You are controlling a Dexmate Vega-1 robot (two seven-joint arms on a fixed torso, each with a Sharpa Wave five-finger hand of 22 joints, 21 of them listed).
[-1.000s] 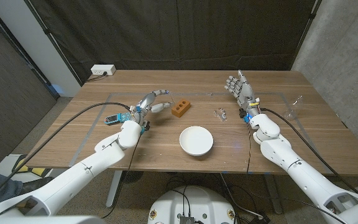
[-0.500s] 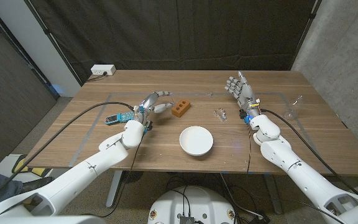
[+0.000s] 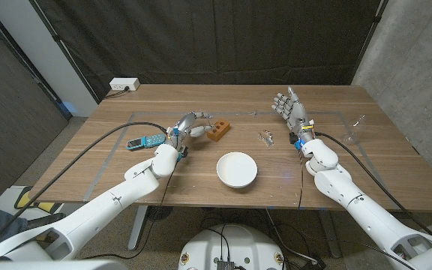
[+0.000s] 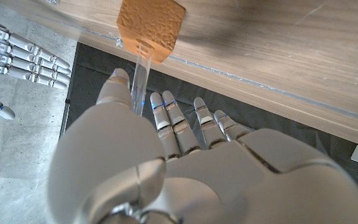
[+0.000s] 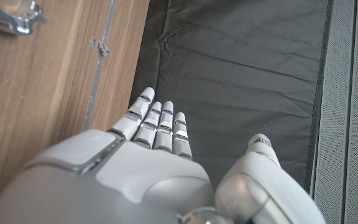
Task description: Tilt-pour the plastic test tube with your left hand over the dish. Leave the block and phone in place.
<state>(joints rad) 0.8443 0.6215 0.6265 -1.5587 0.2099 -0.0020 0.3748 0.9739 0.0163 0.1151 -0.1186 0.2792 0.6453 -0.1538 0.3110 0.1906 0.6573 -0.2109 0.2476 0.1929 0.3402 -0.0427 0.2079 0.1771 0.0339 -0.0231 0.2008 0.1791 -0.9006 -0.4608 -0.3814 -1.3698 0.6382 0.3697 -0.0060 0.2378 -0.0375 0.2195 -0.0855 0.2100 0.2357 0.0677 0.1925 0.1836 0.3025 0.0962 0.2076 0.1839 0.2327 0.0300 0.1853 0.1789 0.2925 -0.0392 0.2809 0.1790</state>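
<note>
Left hand (image 4: pixel 166 162) apparently reaches for test tube (image 4: pixel 140 78), clearer at wrist.

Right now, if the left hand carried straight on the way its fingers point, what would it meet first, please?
Most likely the orange-brown rectangular block: the left hand points at it, open around a clear plastic test tube, though depth is unclear.

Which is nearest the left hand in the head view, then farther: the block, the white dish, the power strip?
From the left hand:
1. Block, just beside the fingers, toward the table's middle.
2. White dish, nearer the robot, centre.
3. Power strip, far left corner.
</note>
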